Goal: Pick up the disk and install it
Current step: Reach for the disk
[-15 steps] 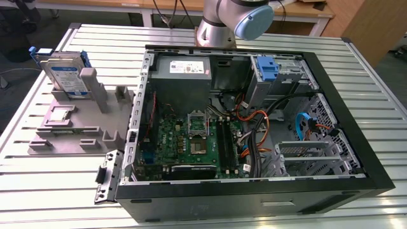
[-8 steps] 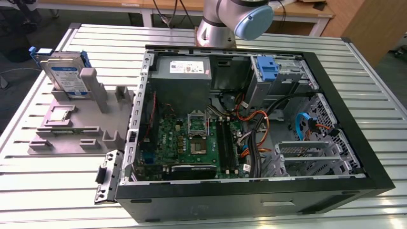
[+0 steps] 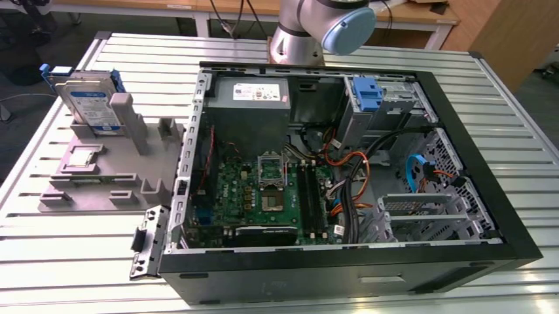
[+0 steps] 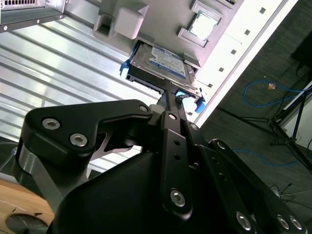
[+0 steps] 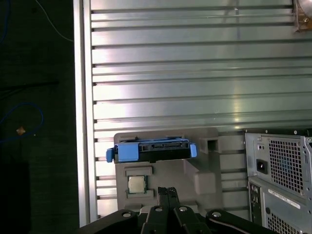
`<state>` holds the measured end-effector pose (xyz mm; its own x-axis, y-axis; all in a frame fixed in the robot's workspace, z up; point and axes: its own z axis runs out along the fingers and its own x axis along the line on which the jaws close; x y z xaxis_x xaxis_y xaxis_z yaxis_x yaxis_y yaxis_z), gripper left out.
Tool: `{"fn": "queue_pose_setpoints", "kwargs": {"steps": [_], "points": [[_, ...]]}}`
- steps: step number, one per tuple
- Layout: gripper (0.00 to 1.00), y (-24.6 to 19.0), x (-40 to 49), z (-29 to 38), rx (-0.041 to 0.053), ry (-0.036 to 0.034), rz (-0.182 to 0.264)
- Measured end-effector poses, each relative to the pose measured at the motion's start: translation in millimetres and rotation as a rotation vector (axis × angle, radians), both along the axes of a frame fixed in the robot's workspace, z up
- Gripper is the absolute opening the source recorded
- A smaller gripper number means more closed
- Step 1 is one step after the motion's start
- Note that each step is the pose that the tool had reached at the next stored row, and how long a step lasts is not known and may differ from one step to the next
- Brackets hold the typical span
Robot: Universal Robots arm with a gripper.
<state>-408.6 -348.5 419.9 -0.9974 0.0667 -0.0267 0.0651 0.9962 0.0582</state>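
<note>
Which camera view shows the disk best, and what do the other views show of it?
The exterior view: the disk stands upright in the grey holder, with its label face and blue frame visible. In the second wrist view the disk is partly behind the pincer. The first wrist view shows the disk edge-on.

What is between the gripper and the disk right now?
In the first wrist view, a bare stretch of the grey holder lies between the gripper and the disk; a small square chip sits just beside that stretch.
</note>
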Motion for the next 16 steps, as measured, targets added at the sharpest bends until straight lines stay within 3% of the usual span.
{"fn": "queue_pose_setpoints", "kwargs": {"steps": [5,10,16], "points": [[0.11,0.5,0.0,-6.5,-0.0001,0.0001,0.000],[0.11,4.4,-0.3,-14.3,-0.0005,0.0000,0.000],[0.11,6.1,-0.2,-18.6,-0.0021,0.0002,0.000]]}}
